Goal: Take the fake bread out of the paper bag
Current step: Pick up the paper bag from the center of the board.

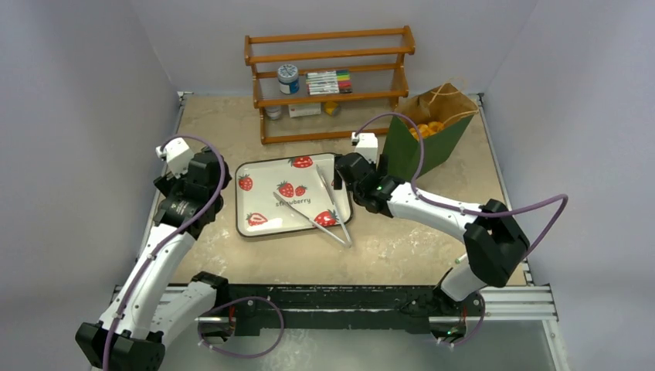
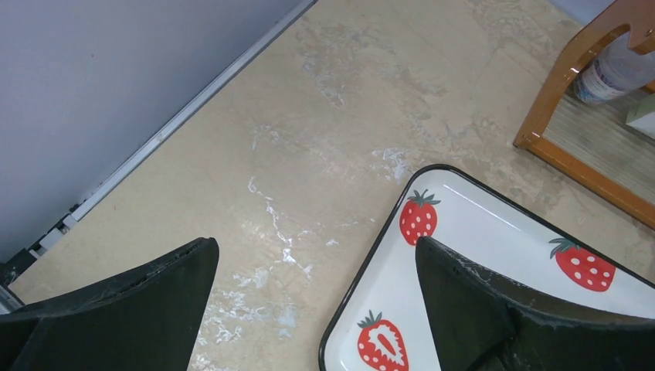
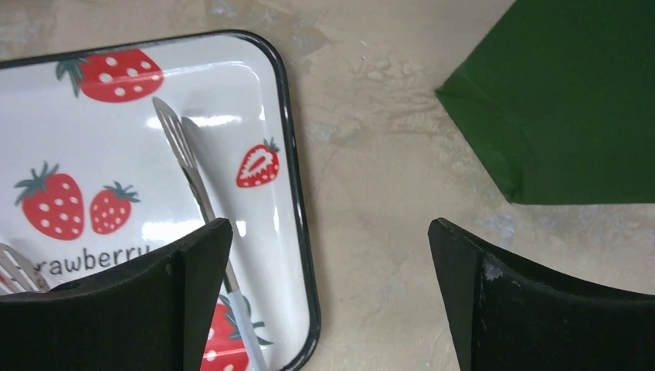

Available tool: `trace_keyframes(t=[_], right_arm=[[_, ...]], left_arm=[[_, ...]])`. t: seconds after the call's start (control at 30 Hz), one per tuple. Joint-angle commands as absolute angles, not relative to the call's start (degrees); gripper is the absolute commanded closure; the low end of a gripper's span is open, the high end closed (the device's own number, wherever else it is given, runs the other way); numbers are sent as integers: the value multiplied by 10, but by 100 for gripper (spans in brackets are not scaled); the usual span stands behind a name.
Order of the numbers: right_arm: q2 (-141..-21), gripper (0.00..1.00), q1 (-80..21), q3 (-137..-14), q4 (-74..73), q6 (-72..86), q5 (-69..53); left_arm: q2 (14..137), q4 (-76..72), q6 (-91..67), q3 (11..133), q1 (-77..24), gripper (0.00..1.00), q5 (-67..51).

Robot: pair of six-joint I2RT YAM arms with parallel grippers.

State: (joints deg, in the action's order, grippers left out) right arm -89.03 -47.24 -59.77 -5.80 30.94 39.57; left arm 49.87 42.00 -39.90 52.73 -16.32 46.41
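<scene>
Through the overhead camera I see a beige, stone-patterned surface, matte and smeared with pale scuffs. The paper bag stands upright at the far right of it, just right of a varnished wooden rack. The bag is dark green and smooth outside, with sharp creased edges and a brown kraft lining at its open mouth. Thin tan string handles loop above the rim. The fake bread is inside the bag: only rounded, glossy orange-gold tops show at the mouth, and I cannot tell the separate pieces apart.

In the middle lies a rectangular white tray with rounded corners and a thin black rim. It is shiny and printed with red strawberries. A pair of slim metal tongs rests across it, the joined end reaching over the tray's near right corner.

My right hand hovers over bare surface between the tray and the bag's lower corner, touching neither. Its two black, wedge-shaped fingers stand wide apart and hold nothing. My left hand hangs over bare surface to the left of the tray, its fingers equally spread and empty.
</scene>
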Motion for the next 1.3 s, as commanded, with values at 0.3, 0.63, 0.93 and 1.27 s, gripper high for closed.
trace_keyframes(t=[0.3, 0.63, 0.93, 1.27], right_arm=[[-837, 8, -476, -562, -6, 191, 265], [-841, 10, -476, -549, -7, 202, 265], [-771, 11, -479, -504, -23, 279, 302], [-682, 10, -489, -439, -226, 585, 422]], left_arm=[[557, 326, -373, 528, -174, 0, 436], [637, 235, -325, 592, -214, 0, 369], [826, 192, -247, 793, -296, 0, 301], [1006, 143, -229, 983, -321, 0, 152]])
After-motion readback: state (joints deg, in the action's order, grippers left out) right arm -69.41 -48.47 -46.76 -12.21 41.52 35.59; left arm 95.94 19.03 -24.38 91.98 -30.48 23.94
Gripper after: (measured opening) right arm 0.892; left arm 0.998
